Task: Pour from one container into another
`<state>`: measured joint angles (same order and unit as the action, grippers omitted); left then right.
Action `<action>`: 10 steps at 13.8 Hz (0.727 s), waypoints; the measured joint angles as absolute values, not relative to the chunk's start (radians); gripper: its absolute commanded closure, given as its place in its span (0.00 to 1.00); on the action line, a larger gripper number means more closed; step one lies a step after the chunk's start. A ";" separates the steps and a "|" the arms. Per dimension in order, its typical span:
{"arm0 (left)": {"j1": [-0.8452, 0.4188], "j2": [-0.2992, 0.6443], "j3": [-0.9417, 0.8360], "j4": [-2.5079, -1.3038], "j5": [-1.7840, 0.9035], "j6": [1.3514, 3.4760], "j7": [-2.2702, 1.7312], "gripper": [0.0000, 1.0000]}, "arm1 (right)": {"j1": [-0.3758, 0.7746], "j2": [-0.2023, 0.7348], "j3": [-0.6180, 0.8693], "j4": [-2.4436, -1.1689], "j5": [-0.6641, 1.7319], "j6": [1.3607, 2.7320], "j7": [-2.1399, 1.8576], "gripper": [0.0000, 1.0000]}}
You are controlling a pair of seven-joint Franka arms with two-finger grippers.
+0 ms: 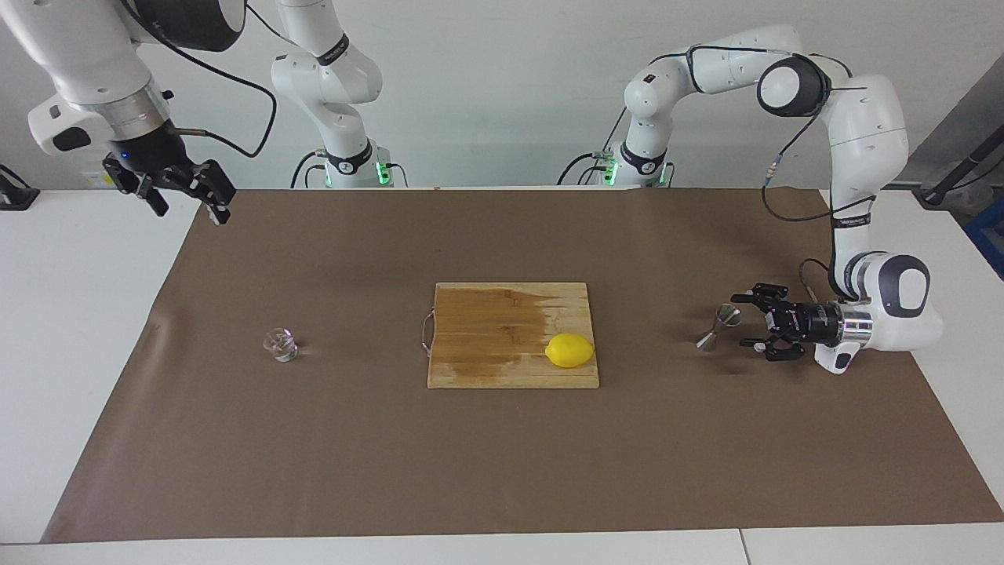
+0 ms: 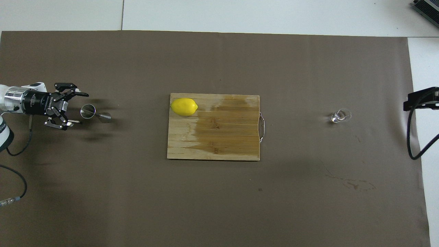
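The jigger (image 1: 718,328) stands upright on the brown mat (image 1: 502,471) near the table edge at the left arm's end. The left gripper (image 1: 743,321) is just beside it, low and level, jaws spread, not touching it. The glass (image 1: 280,345) stands near the right arm's end. The right gripper (image 1: 188,200) waits, raised and open, over the mat's short edge beyond the glass. A lemon (image 1: 569,350) lies on the board's (image 1: 486,337) corner.

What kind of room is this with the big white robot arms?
Probably a robotics lab set up as a pretend bar or kitchen counter: a lemon lies on a wooden cutting board, with a steel jigger and a small glass on brown paper.
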<state>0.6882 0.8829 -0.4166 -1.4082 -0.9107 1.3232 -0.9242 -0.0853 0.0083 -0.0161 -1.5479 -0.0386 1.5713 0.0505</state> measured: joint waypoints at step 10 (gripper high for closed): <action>0.686 0.898 -0.421 -1.432 -0.909 1.337 -0.908 0.00 | -0.085 0.008 -0.016 -1.548 -0.039 1.571 0.051 0.00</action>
<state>0.6857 0.8982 -0.4208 -1.4316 -0.9095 1.3370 -0.9079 -0.0853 0.0083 -0.0161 -1.5479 -0.0386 1.5713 0.0505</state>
